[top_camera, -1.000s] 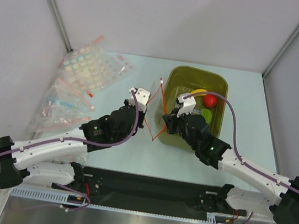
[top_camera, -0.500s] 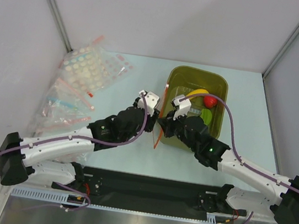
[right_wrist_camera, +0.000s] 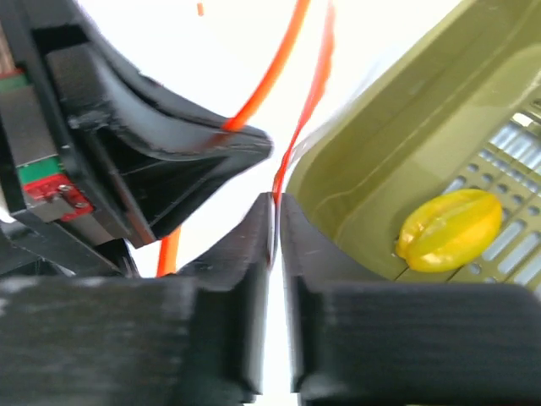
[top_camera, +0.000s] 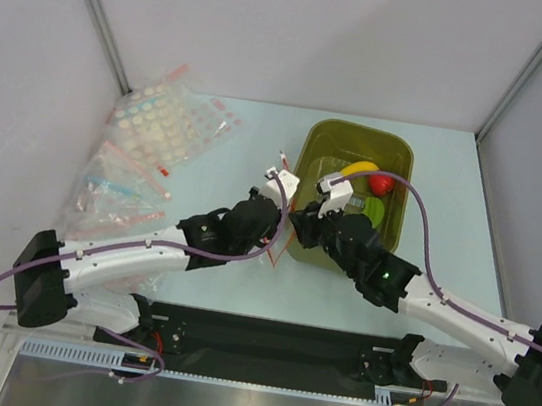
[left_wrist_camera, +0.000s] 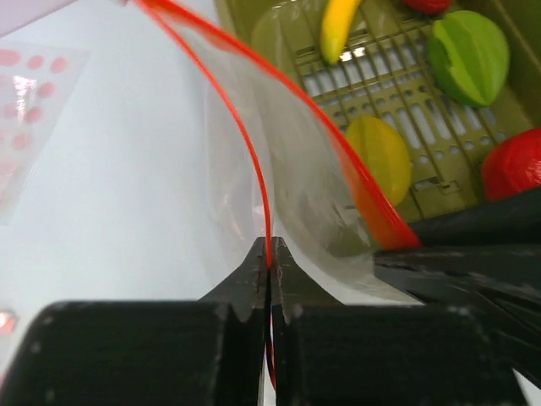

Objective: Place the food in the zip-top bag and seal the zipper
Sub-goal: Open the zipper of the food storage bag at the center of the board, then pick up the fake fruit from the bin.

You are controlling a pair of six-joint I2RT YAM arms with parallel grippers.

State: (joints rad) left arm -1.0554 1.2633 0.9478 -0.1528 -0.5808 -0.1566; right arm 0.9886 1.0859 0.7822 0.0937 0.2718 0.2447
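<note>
Confirmed by the wrist views alone: left gripper (left_wrist_camera: 270,258) pinched shut on the zipper (left_wrist_camera: 245,135) of the clear bag (left_wrist_camera: 296,178), right gripper (right_wrist_camera: 275,203) nipping the mouth's other lip at the basket (top_camera: 310,143) rim. Banana (left_wrist_camera: 336,25), green piece (left_wrist_camera: 469,55) and red fruit (left_wrist_camera: 516,165) lying inside the basket. Pale table (top_camera: 252,120), grey walls, spare bags (top_camera: 155,126) far left. Since a second ago: left gripper shifted right, now just beside the right one.
</note>
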